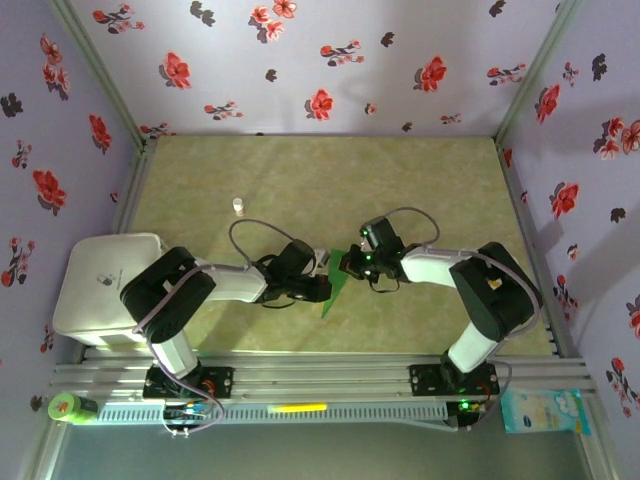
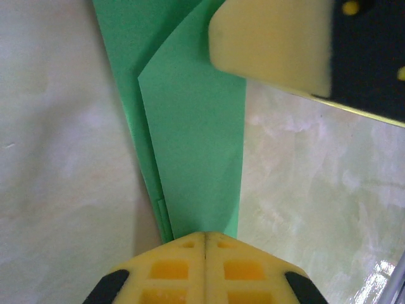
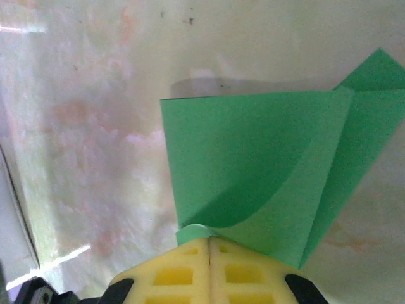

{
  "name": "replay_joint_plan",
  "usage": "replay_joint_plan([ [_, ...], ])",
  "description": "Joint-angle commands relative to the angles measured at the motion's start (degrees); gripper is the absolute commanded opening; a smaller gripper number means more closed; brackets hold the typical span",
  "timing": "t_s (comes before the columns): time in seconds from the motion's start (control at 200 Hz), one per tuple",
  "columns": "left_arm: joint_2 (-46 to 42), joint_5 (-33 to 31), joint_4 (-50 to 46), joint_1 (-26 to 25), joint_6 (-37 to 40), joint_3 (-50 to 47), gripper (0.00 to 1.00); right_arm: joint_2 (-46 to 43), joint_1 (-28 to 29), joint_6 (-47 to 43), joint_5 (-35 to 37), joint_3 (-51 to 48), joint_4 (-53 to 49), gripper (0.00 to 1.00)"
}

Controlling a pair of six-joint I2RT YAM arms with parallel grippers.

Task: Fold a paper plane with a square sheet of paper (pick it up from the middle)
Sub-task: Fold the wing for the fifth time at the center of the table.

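As viewed from above, counting one marbled pale-green table [image 1: 420, 180], one rounded white box [image 1: 100, 285] at left edge, two arms, one folded green paper [image 1: 333, 292], one tiny white bottle [image 1: 238, 206] well behind. Sits mid-table between both claws. Runs diagonally, narrow tip toward near edge, slightly left. Pinched tight at narrow end by left gripper [image 2: 205, 244]; curled flap clamped by right gripper [image 3: 209, 240]. Thin, matte, sharply creased, layered flaps.
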Motion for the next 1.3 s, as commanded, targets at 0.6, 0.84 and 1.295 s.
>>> replay_joint_plan([
  [0.6, 4.00, -1.11, -12.25, -0.89, 3.19, -3.57, 0.00, 4.78, -7.09, -4.27, 3.65, 1.24, 0.47, 0.06],
  [0.84, 4.25, -1.11, -12.05, -1.07, 3.15, -3.73, 0.00, 5.11, -10.38, -4.61, 2.79, 1.32, 1.14, 0.07],
  [1.295, 3.88, -1.23, -11.64, -1.16, 3.09, -3.82, 0.00, 3.71, -14.42, -4.35, 5.65, 4.80, -3.52, 0.07],
])
